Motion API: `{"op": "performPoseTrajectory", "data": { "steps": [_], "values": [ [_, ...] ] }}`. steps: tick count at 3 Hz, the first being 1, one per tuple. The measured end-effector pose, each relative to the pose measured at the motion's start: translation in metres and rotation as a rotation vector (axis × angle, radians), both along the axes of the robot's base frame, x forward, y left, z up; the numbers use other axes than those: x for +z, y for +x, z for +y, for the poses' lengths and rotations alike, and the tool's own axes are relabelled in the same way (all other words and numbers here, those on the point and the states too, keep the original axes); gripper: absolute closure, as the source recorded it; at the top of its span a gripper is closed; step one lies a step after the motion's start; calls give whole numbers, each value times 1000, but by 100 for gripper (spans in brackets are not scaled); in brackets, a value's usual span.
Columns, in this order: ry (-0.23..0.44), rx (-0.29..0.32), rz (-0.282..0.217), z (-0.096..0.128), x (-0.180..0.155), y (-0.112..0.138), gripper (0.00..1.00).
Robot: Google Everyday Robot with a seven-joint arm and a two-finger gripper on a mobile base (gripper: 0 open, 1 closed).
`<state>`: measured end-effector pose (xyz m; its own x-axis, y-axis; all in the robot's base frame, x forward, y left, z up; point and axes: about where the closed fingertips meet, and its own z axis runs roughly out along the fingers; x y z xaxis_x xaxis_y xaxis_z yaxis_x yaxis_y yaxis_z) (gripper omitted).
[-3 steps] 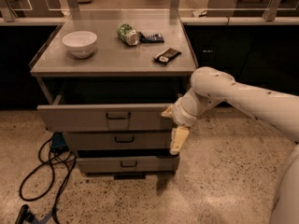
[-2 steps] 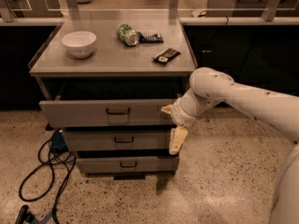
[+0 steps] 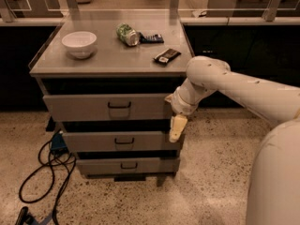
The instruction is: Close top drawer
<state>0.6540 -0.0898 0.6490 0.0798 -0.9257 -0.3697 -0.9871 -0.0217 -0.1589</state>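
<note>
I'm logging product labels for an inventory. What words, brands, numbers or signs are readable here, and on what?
No text here can be read.
The green can: print too blurred to read.
The dark packet beside the can: markings unreadable.
The dark packet near the cabinet edge: pale marking, unreadable.
The white bowl, the top drawer and the gripper, at that drawer's right end: no lettering shows.
</note>
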Motion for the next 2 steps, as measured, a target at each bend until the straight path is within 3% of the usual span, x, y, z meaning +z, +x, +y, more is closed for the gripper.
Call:
{"op": "performPoseTrajectory", "data": {
  "steps": [1,2],
  "values": [
    [-18,-43,-29,-6,-8,26,0],
    [-18,-43,-29,-6,-8,26,0]
  ]
}}
